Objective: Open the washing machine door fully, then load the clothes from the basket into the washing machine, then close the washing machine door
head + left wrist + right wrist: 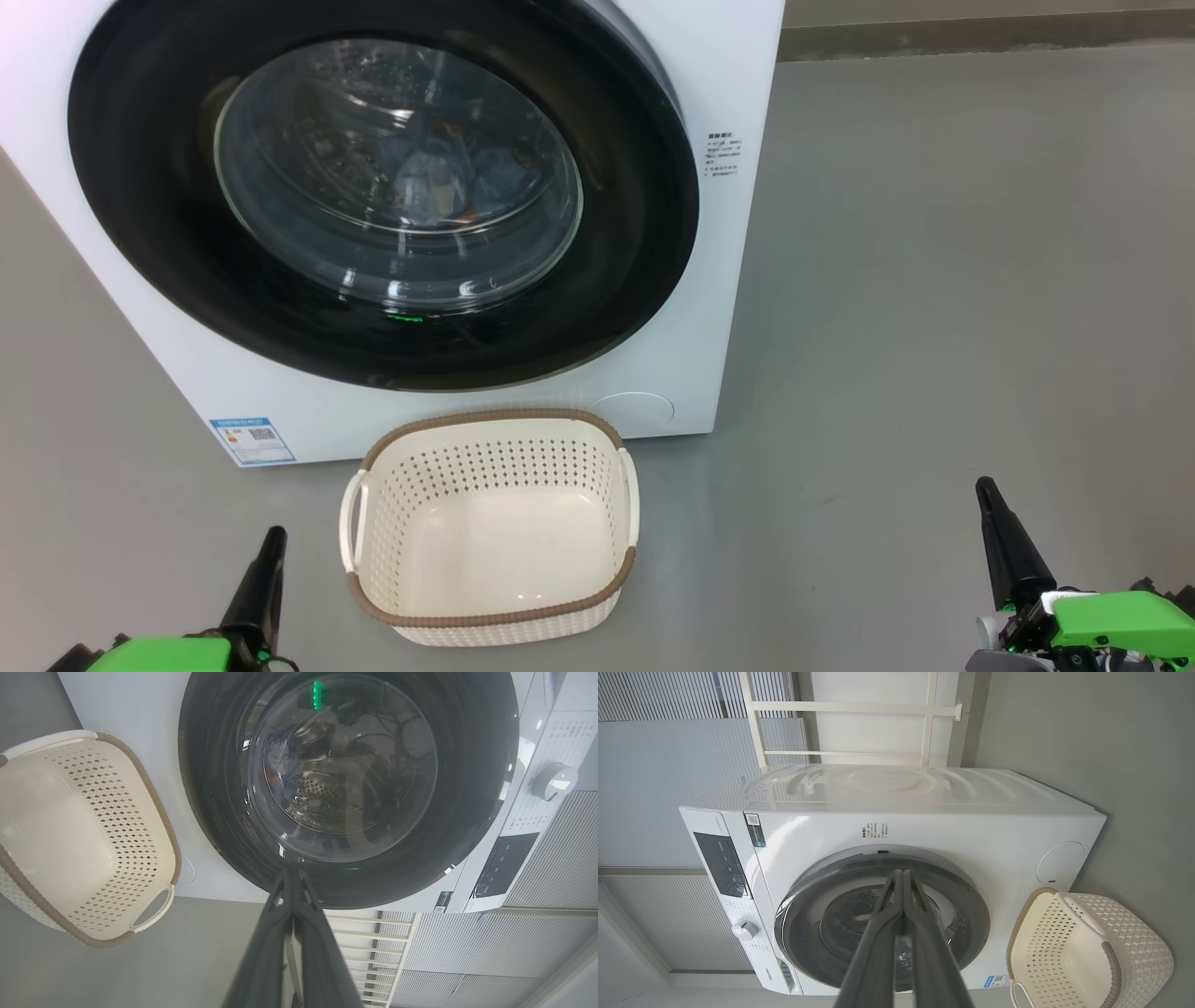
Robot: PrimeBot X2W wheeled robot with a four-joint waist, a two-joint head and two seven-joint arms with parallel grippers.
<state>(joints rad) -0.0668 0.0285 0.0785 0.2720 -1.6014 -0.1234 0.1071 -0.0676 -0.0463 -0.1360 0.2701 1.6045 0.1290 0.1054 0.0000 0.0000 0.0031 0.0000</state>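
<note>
The white washing machine (738, 140) stands ahead, and its round washing machine door (644, 243) with the black rim lies against its front. Through the glass I see the clothes (448, 177), blue fabric lying inside the drum. The cream basket (495, 422) sits on the floor just before the machine, with nothing in it. My left gripper (274, 536) is shut at the lower left, left of the basket. My right gripper (984, 487) is shut at the lower right, well off to the basket's right. In the left wrist view the left gripper (292, 873) points at the door's rim (472, 793).
Grey floor (934, 327) stretches to the right of the machine. A blue label (252, 441) marks the machine's lower left corner and a round cover (635, 411) its lower right. The control panel and knob (744, 929) are on the machine's upper front.
</note>
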